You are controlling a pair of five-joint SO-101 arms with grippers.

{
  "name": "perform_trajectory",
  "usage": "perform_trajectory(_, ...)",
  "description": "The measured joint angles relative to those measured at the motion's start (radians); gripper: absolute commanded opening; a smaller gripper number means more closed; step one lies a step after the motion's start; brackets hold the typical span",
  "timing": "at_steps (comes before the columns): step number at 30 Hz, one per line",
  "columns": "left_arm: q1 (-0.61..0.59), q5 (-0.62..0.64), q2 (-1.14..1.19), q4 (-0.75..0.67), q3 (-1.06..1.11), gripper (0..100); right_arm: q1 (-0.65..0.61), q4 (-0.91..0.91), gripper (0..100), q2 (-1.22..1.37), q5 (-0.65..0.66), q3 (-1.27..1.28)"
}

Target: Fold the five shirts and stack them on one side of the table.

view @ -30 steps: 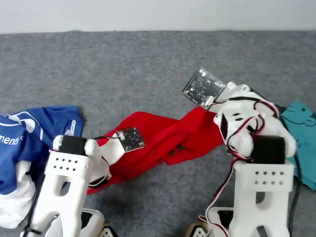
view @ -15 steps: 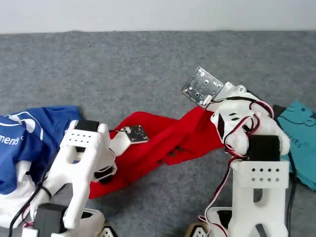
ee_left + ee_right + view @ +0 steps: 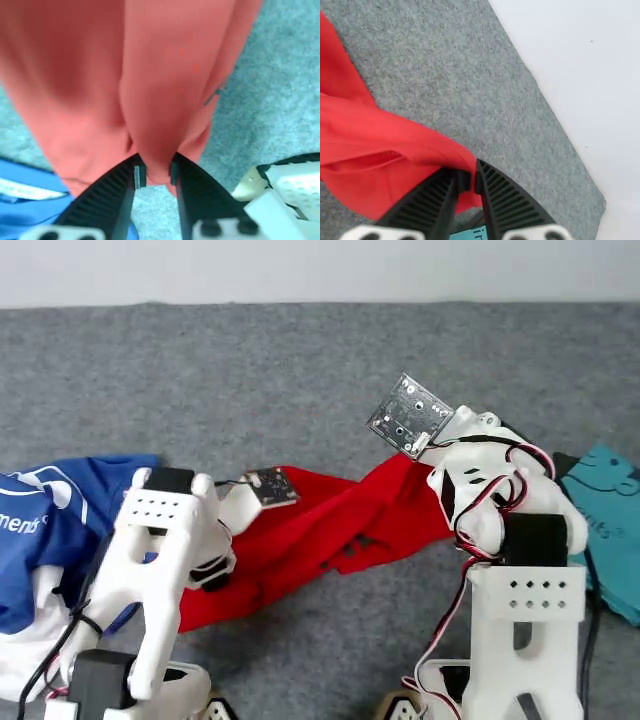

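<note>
A blue shirt [image 3: 60, 515] lies crumpled at the left edge of the grey table [image 3: 250, 380], and a white garment [image 3: 25, 665] sits partly under it on the side nearest the arm bases. At the right edge there's a teal shirt [image 3: 612, 505], partly hidden behind the right arm [image 3: 525, 580]. A pale wall [image 3: 320, 270] runs along the far side of the table.

From above, the left arm [image 3: 150, 570] covers the near-left end of the red shirt [image 3: 330, 530], and the right arm's wrist and its camera board cover the shirt's far-right end. The blue shirt is just beside the red one's left end; I can't tell whether the two touch.

The red shirt is bunched into a long band in the middle of the table, strung between the two arms. Its long axis runs on a slant, from the near-left end by the blue shirt up to the far-right end beside the teal one. Creases and folds run along that same line. Whether its middle rests on the table or hangs just above it, I can't make out.

The left gripper [image 3: 154, 172] is pinched narrow on a thick fold at the red shirt's left end. The right gripper [image 3: 467, 180] has its fingers almost together, clamped on a thin edge of the red shirt at the other end.
</note>
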Motion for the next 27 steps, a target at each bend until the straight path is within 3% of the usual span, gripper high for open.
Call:
perform_trajectory(9,-0.069,-0.021,0.0,0.0,-0.023,2,0.0,0.0,1.0,0.0,0.0,0.0)
perform_trajectory(16,-0.069,-0.021,0.0,0.0,-0.023,2,0.0,0.0,1.0,0.0,0.0,0.0)
perform_trajectory(27,-0.08,0.041,0.0,-0.017,-0.029,12,0.0,0.0,1.0,0.0,0.0,0.0)
